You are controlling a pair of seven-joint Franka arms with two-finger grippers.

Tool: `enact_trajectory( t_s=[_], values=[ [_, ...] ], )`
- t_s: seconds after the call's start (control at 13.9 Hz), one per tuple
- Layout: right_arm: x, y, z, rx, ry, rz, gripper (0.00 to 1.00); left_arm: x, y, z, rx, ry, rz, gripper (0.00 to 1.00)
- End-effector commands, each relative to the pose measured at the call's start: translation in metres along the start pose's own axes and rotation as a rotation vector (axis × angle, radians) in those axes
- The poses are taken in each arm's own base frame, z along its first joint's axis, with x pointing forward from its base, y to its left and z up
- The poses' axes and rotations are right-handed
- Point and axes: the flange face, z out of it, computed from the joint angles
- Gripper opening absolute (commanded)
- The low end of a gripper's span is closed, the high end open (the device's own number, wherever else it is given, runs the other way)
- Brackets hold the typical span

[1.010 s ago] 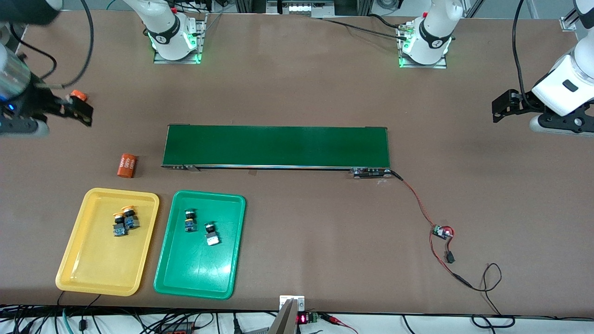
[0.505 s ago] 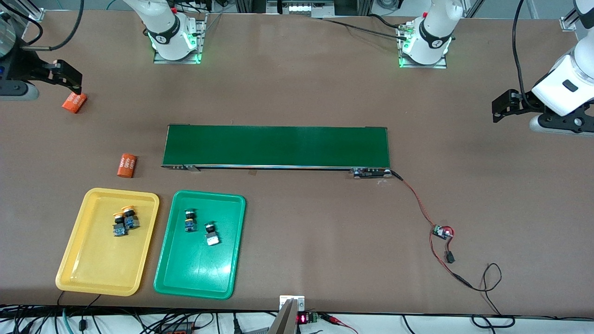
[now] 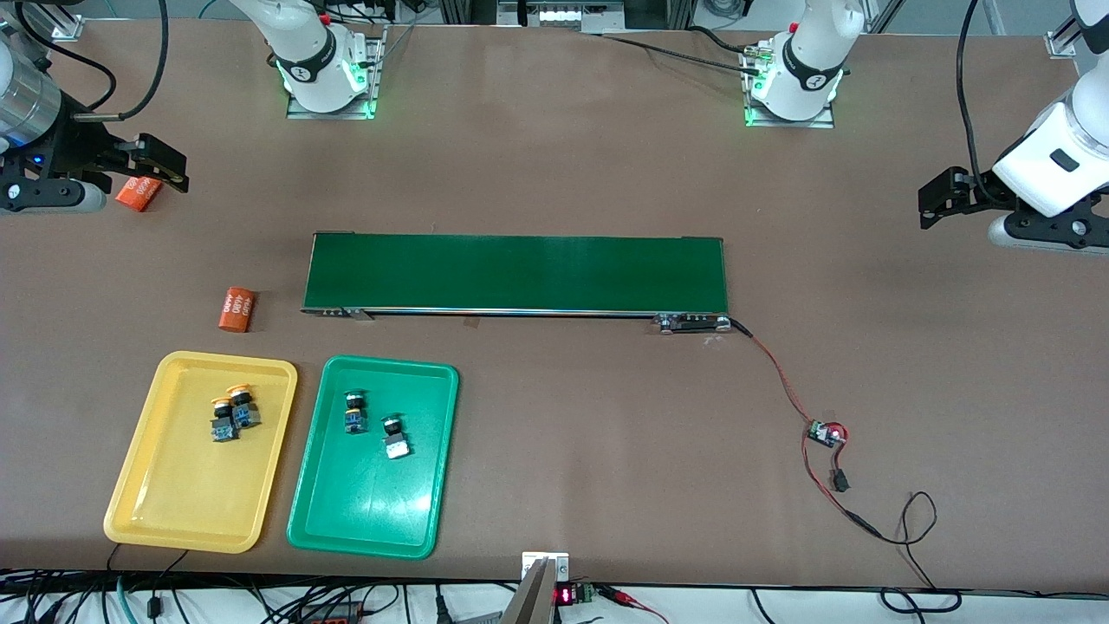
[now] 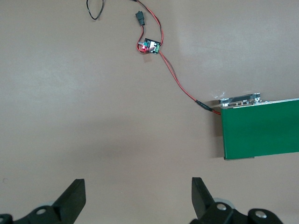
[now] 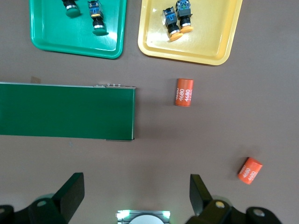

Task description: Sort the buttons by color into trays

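Observation:
Two yellow-capped buttons [image 3: 223, 422] [image 3: 243, 406] lie side by side in the yellow tray [image 3: 199, 511]. The green tray [image 3: 372, 520] beside it holds two green-capped buttons [image 3: 353, 412] [image 3: 395, 438]. The right wrist view shows both trays [image 5: 210, 42] [image 5: 46, 42] with the buttons [image 5: 170, 23] [image 5: 96, 18] in them. My right gripper [image 3: 165, 166] [image 5: 135, 179] hangs open and empty over the table at the right arm's end, beside an orange cylinder. At the left arm's end my left gripper [image 3: 940, 195] [image 4: 138, 184] waits, open and empty over bare table.
A long dark-green conveyor belt [image 3: 520, 273] lies across the middle of the table. Two orange "4680" cylinders [image 3: 139, 192] [image 3: 236, 309] lie toward the right arm's end. A red wire runs from the belt to a small circuit board [image 3: 823, 432].
The right gripper has swung about over the table's end near the orange cylinder, still open. The left arm, buttons and trays have not moved.

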Motion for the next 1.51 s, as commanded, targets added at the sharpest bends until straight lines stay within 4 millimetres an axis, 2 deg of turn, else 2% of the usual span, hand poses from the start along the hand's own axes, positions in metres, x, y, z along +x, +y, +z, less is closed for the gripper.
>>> enact_trajectory(
  t_s=[0.0, 0.58, 1.44],
  values=[
    [0.003, -0.012, -0.002, 0.008, 0.007, 0.021, 1.00, -0.001, -0.001, -0.002, 0.023, -0.007, 0.010, 1.00],
    [0.008, -0.006, -0.001, -0.014, 0.027, -0.045, 1.00, -0.001, -0.001, -0.002, 0.023, -0.007, 0.010, 1.00],
    [0.008, 0.003, -0.001, -0.013, 0.025, -0.006, 1.00, -0.001, -0.001, -0.002, 0.023, -0.007, 0.010, 1.00]
  ],
)
